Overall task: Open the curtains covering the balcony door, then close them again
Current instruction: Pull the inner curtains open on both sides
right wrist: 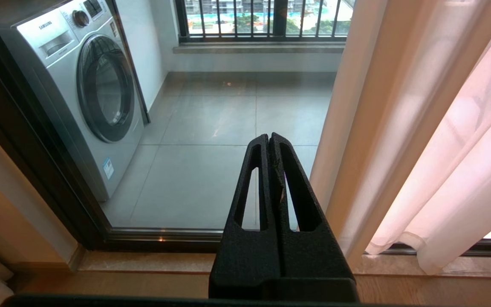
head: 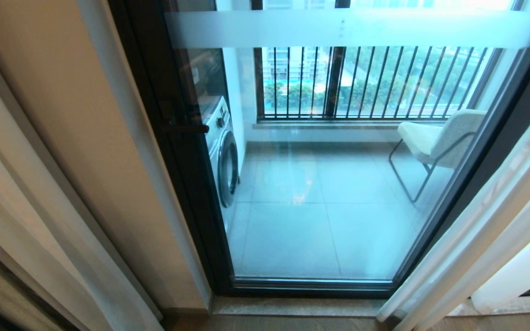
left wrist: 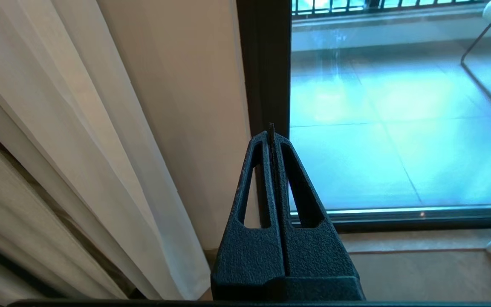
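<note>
The sheer white curtains are drawn apart: one panel [head: 21,193] hangs bunched at the left, the other [head: 490,234] at the right. Between them the balcony door [head: 338,193] stands uncovered, with its black frame, frosted band and dark handle [head: 184,128]. Neither arm shows in the head view. My left gripper [left wrist: 272,137] is shut and empty, pointing at the door frame [left wrist: 264,64], with the left panel [left wrist: 79,149] off to its side. My right gripper [right wrist: 269,137] is shut and empty too, facing the glass, close beside the right panel [right wrist: 454,170] without touching it.
A beige wall strip [head: 85,115] lies between the left panel and the door. Behind the glass are a washing machine [head: 223,156], a pale chair [head: 435,138] and a black barred railing [head: 361,82]. A stone sill [head: 292,307] runs below the door.
</note>
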Motion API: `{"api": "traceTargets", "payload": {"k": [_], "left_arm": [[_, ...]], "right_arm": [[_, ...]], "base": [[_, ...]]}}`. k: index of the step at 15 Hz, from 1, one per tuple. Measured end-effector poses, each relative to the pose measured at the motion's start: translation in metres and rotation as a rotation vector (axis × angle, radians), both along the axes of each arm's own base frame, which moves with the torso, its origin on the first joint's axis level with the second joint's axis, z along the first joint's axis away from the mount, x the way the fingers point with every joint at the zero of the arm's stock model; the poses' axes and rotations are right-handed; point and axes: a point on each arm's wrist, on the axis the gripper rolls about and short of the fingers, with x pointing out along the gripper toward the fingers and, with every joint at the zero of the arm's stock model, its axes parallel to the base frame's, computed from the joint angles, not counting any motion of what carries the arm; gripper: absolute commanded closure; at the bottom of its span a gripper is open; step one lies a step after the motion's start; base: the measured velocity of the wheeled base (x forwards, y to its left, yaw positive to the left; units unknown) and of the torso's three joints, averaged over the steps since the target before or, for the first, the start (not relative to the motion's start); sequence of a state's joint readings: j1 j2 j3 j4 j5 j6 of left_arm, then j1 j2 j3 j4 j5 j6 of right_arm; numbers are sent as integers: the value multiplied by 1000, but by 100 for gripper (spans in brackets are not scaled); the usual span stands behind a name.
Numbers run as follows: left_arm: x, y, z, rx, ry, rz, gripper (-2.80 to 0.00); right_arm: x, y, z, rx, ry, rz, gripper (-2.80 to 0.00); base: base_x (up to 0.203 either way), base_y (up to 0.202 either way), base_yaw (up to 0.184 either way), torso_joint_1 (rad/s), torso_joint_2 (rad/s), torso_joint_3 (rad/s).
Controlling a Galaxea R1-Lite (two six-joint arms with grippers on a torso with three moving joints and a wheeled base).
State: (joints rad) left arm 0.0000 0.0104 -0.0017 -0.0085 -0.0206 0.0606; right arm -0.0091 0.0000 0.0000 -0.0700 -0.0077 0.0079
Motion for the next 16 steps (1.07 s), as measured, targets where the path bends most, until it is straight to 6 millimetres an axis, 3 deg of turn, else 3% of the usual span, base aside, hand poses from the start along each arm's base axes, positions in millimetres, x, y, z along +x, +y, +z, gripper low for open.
{"api": "traceTargets", "payload": {"k": [16], "left_arm": [[-1,0,0,-66,-4,2,0]], "right_arm": [[0,0,0,0,0,0,0]], "base": [[0,0,0,0,0,0]]}}
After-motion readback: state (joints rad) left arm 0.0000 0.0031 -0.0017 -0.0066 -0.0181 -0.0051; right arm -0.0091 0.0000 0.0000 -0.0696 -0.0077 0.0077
